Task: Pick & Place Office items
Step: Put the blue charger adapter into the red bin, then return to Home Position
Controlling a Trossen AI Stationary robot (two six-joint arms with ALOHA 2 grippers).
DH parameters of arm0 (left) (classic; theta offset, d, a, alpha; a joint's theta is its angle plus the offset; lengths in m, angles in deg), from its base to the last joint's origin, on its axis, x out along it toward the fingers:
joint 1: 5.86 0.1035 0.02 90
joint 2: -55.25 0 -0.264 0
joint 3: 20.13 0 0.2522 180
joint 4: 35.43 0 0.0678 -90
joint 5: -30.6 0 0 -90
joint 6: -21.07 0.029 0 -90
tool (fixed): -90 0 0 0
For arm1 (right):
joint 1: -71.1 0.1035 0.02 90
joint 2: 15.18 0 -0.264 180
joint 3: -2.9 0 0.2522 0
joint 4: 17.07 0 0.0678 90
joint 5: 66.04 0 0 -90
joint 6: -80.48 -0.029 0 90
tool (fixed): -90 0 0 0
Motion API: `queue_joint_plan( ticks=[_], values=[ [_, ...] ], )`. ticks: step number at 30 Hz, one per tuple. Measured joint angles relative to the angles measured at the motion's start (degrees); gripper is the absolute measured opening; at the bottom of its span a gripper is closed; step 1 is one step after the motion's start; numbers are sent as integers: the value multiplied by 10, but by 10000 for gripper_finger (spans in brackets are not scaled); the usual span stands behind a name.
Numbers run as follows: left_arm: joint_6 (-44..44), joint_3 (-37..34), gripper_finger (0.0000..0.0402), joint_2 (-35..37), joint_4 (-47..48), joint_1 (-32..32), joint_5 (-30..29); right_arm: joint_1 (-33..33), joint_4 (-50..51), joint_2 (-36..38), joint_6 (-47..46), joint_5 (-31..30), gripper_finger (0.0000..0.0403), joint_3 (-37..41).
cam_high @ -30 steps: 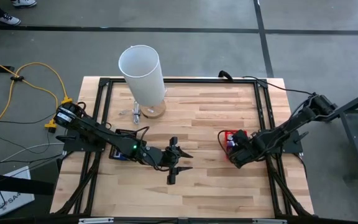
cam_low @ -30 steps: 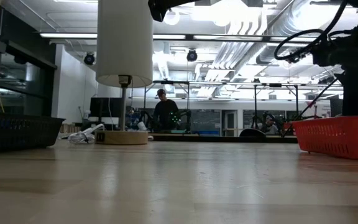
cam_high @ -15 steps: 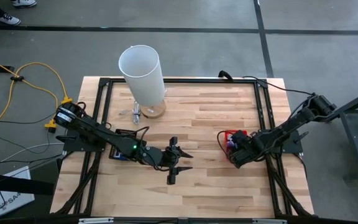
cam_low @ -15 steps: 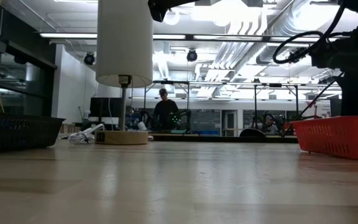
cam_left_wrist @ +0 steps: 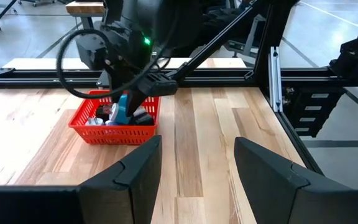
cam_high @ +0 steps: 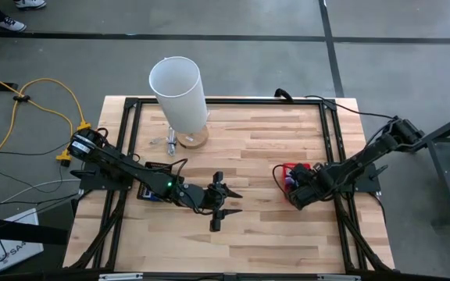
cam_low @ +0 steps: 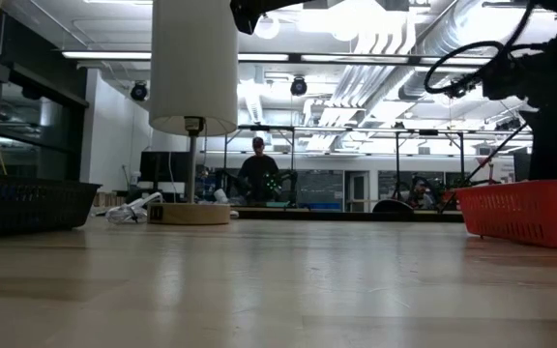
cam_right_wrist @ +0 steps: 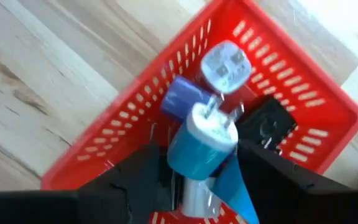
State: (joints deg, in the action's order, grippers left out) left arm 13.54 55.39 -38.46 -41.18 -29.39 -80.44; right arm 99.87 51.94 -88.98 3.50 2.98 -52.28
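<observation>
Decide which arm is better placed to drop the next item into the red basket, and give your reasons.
Right. The right gripper hangs directly over the red basket, letting go of a teal-and-white cylindrical item. The left gripper waits mid-table, jaws open and empty, away from the basket.

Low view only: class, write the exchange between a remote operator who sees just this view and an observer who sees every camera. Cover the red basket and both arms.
Operator: I see the red basket on the table. Is anything over it?
Observer: Yes. In the high view the right gripper hangs right above it.
Operator: Does it hold something?
Observer: Its jaws are opening around a teal item with a white end, above the other pieces in the basket.
Operator: And the other arm?
Observer: The left gripper is over the middle of the table, jaws open and empty.
</observation>
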Motion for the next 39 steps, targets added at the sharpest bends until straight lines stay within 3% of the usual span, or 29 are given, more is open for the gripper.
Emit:
queue_joint_plan(
  ticks=[14,23,27,32,39],
  values=[
    [0,0,193,0,1,0,0,-105,-2,63,150,1,204,-29],
    [1,0,193,0,22,0,0,-128,-77,94,246,5,204,-30],
    [-1,0,193,0,32,-3,-1,-123,-105,113,272,-69,204,-30],
    [-5,0,193,0,32,-2,0,-115,-92,189,280,-168,204,-25],
    [-7,0,193,0,37,-2,0,-112,-104,344,311,-165,204,26]
  ],
)
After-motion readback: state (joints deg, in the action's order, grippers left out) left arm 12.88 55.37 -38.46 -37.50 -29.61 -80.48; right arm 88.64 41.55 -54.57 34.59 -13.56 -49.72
